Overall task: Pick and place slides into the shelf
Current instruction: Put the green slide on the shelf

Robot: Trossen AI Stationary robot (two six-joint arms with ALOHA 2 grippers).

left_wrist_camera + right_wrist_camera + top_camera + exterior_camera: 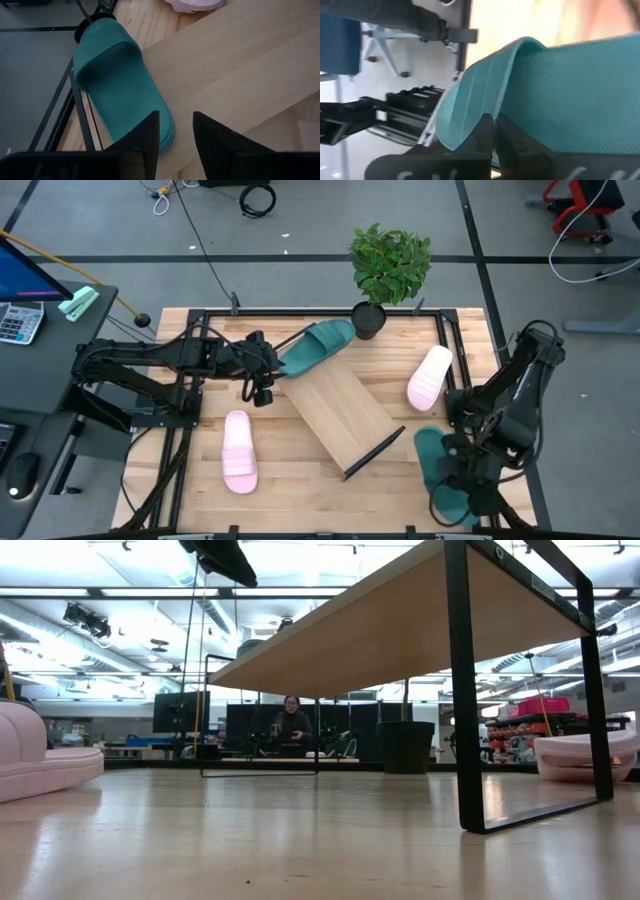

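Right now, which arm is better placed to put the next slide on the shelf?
Right. The left pincer is part open at the heel of the teal slide, which already lies against the shelf. The right pincer pinches the other teal slide at the table's near corner.

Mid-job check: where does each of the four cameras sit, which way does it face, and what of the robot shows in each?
High: above the table, looking straight down; both arms show, left gripper by the shelf.
Low: at tabletop height, looking level under the shelf into the room; only a dark arm part at the top.
Left wrist: looks past its part open fingers at a teal slide.
Right wrist: right gripper pinching the other teal slide.
Shared: high and left wrist both show teal slide against the shelf.
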